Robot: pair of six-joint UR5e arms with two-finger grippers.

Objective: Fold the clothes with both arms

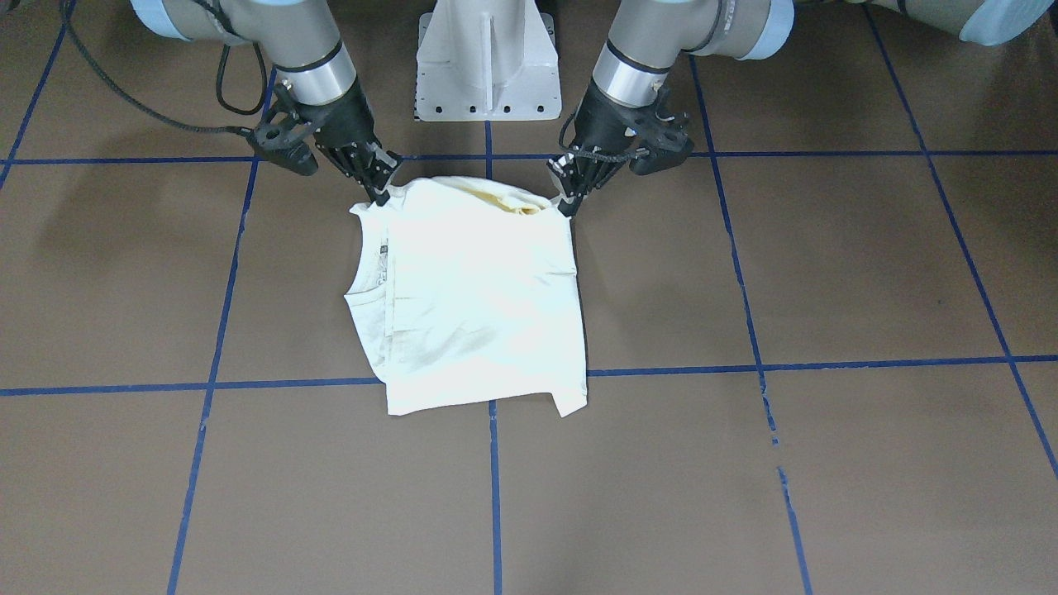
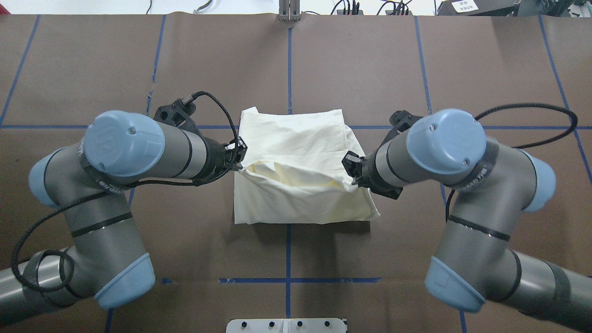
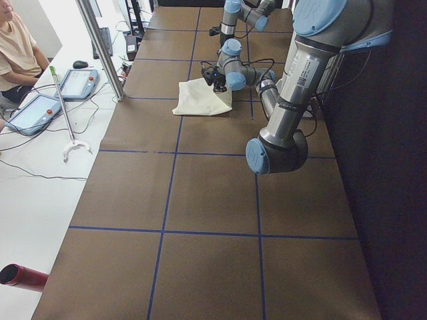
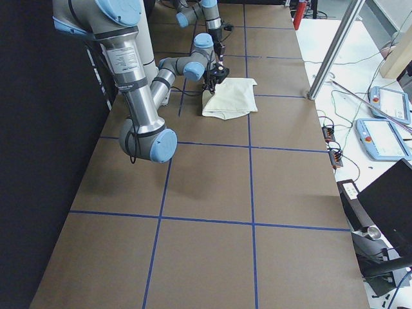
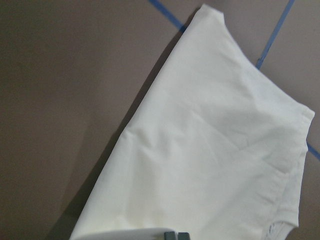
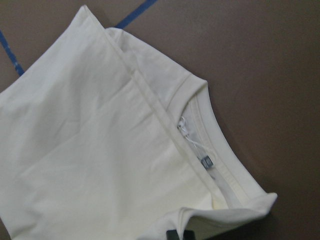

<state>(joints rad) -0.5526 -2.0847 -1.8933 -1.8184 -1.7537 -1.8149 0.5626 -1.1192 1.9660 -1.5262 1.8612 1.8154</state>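
Note:
The cream T-shirt lies folded into a rough square in the middle of the brown table, with its print hidden. It also shows in the overhead view. Its ribbed neck with a label is on the right arm's side. My left gripper is shut on the shirt's corner nearest the robot on its side and holds it slightly raised. My right gripper is shut on the other near corner, by the neck. The edge between them sags in a loose fold.
The white pedestal base stands just behind the shirt. Blue tape lines grid the table. In the exterior left view an operator, control pendants and a metal post are beside the table's far edge.

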